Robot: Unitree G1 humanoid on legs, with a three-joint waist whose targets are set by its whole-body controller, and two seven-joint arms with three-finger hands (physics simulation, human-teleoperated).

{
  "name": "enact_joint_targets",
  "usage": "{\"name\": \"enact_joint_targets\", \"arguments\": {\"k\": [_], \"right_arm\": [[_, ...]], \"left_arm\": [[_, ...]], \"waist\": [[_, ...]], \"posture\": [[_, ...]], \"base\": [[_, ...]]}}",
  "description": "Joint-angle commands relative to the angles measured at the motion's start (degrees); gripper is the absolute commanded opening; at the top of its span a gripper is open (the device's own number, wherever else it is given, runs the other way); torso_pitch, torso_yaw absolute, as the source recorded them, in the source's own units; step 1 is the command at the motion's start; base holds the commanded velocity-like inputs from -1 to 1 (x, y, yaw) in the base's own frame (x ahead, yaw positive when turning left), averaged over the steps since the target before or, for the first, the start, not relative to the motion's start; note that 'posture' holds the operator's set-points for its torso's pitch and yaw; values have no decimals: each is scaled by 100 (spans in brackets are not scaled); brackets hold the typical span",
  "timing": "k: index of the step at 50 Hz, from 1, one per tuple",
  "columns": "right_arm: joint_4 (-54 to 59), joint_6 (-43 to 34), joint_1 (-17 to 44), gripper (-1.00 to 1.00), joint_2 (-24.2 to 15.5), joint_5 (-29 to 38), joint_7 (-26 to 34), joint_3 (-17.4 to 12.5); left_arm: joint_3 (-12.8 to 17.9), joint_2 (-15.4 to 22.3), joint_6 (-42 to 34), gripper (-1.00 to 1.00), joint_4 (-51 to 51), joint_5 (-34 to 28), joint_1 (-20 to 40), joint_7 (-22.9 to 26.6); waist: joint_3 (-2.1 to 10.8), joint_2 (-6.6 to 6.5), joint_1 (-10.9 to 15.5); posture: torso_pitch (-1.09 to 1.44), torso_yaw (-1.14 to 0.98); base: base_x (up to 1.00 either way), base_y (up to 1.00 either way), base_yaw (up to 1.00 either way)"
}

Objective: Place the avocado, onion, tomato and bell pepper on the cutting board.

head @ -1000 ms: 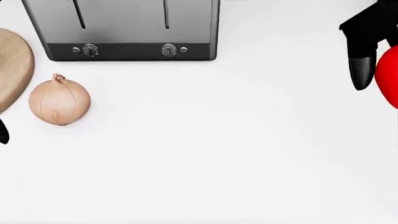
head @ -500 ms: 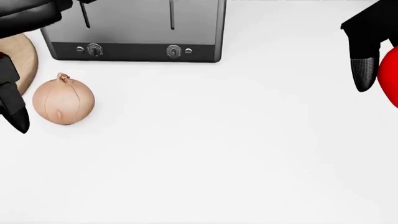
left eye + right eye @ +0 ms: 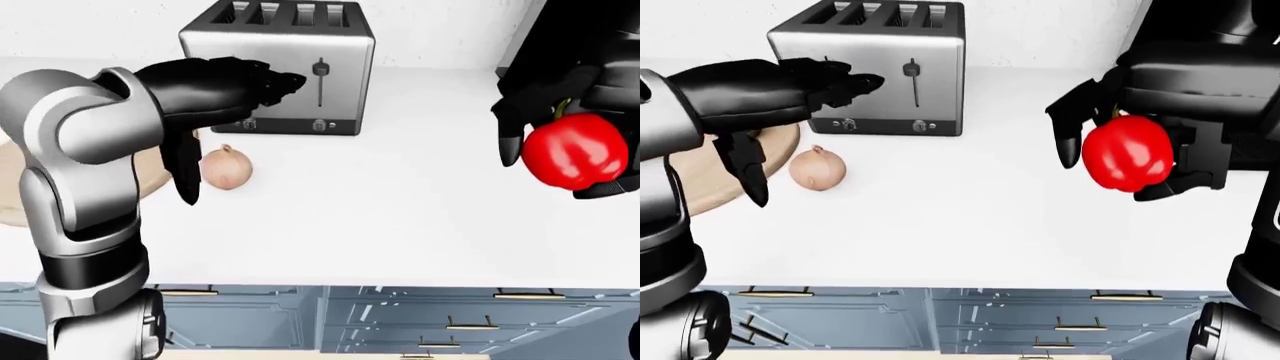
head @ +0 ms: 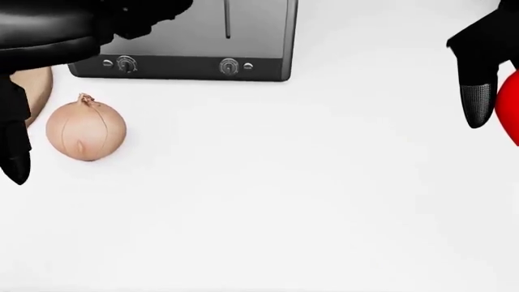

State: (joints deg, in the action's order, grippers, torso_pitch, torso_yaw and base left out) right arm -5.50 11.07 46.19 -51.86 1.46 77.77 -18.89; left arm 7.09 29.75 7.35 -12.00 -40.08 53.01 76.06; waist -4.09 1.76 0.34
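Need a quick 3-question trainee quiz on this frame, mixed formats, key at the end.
1. True or false: the right hand holds the red bell pepper above the counter.
2. Which thing lies nearest the onion on its left in the right-eye view? A) cutting board B) sink C) kettle
3. Fill in: the left hand hovers in front of the ____, fingers open and empty.

Key: 1 true; 2 A; 3 toaster.
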Motion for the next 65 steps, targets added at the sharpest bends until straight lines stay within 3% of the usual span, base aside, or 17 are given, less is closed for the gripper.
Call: {"name": "enact_joint_targets", "arguments": {"k": [1,13,28,37,55,65], "right_arm": [[-70,12,150,-100,-104,-56,-121,-146],[-61,47,105,-100,-115,-78,-123,-166],[-101,-2,59,-100,-150,-139,-135,-201],[-139,-21,19,-100,-159,-172,-131,-217],[-270,-88,-64,-100,-87,-152,-126,-212],[-190,-56,21,-100,-93,-141,-97,-192]], "left_arm": [[52,20,108,100,12,-87,210,-102],[20,-110,346,100,92,-330,150,253],[-79,-413,578,100,233,-605,-93,257],[-45,-335,721,100,294,-647,-203,324],[50,-94,922,100,1173,-795,-59,-240],[-7,-187,860,100,1252,-840,-128,-330]], "waist": [[149,19,2],[155,31,-1],[173,51,5],[175,49,6],[197,35,0],[205,26,-3]], "posture": [[0,0],[0,0],[0,0],[0,0],[0,0],[0,0]], "base": [[0,0,0],[0,0,0],[0,0,0],[0,0,0],[0,0,0],[0,0,0]]}}
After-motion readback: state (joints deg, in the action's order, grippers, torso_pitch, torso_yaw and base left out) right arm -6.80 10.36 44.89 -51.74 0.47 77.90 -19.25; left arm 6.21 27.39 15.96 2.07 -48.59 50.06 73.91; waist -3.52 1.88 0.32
